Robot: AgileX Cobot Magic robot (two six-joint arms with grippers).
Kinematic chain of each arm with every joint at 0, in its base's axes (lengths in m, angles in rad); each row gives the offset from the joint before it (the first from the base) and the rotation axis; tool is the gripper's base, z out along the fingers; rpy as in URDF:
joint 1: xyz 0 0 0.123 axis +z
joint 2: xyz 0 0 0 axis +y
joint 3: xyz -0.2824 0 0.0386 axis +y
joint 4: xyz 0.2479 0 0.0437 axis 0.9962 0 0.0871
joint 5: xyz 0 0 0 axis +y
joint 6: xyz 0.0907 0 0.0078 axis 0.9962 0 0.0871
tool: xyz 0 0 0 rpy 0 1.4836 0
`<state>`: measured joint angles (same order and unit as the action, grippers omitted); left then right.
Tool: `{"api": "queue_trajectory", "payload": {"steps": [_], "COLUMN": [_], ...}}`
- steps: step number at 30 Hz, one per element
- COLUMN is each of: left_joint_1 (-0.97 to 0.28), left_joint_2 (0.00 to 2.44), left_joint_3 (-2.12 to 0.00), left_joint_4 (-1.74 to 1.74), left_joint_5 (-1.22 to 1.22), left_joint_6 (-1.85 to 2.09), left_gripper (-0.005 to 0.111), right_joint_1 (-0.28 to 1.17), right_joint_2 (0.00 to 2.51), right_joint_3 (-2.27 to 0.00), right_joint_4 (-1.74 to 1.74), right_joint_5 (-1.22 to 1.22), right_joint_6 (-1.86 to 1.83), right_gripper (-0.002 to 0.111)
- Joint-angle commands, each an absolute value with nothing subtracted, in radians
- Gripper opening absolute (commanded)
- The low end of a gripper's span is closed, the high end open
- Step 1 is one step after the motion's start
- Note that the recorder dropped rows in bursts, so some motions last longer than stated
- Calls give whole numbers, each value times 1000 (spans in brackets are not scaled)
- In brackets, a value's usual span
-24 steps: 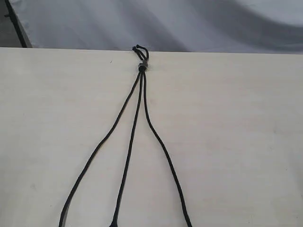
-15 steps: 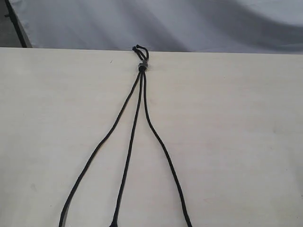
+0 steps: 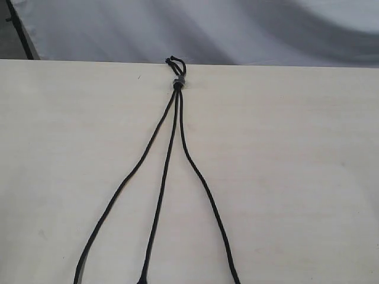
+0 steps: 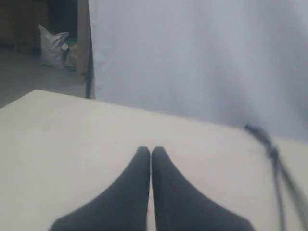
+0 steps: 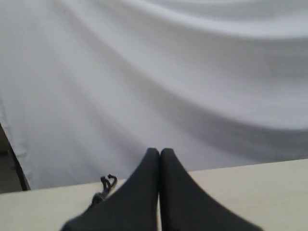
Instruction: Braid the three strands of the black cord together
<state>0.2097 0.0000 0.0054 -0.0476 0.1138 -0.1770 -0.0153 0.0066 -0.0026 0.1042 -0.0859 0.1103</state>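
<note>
Nothing is changing: the black cord [image 3: 177, 83] is lying exactly as it was a moment ago
The three strands [image 3: 159, 201] are fanning uncrossed from the pale desk's [image 3: 296, 177] far edge, so braiding is not starting; left gripper [image 4: 151, 152] and right gripper [image 5: 160, 153] are hovering pinched closed, empty; a white cloth backdrop [image 3: 237, 29] is hanging behind

Exterior view: three strands [image 3: 160, 195] run off frame edge around 6 o'clock, outer two nearer 7 and 5; free tips cut off. Cropped too: table [image 3: 296, 177] at 3, 6, 9 o'clock. Left wrist view: black cord [image 4: 275, 156] blurred, strands merge, count unreadable, run cut by frame edge. Right wrist view: cord loops soft, grey band indistinct, strands hidden behind right gripper [image 5: 159, 155] finger.
</note>
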Motion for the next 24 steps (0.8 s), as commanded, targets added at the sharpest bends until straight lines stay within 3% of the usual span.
{"api": "queue_trajectory", "payload": {"steps": [1,7,11,15,24], "left_joint_1": [211,211,211,211,211], "left_joint_2": [0,0,43,190,560], "left_joint_3": [0,0,-97,-185,-205], "left_joint_4": [-200,-43,205,348,569], "left_joint_5": [-190,-596,-503,-348,-360], "left_joint_6": [-420,-583,-594,-660,-743], "left_gripper": [1,1,0,0,0], "right_joint_1": [-21,-19,1,75,418], "right_joint_2": [0,0,67,327,1044], "right_joint_3": [0,-16,-108,-191,-494], "right_joint_4": [109,38,-7,-7,-7], "right_joint_5": [-208,-218,-84,-39,145], "right_joint_6": [212,231,264,261,236], "right_gripper": [0,0,0,0,0]}}
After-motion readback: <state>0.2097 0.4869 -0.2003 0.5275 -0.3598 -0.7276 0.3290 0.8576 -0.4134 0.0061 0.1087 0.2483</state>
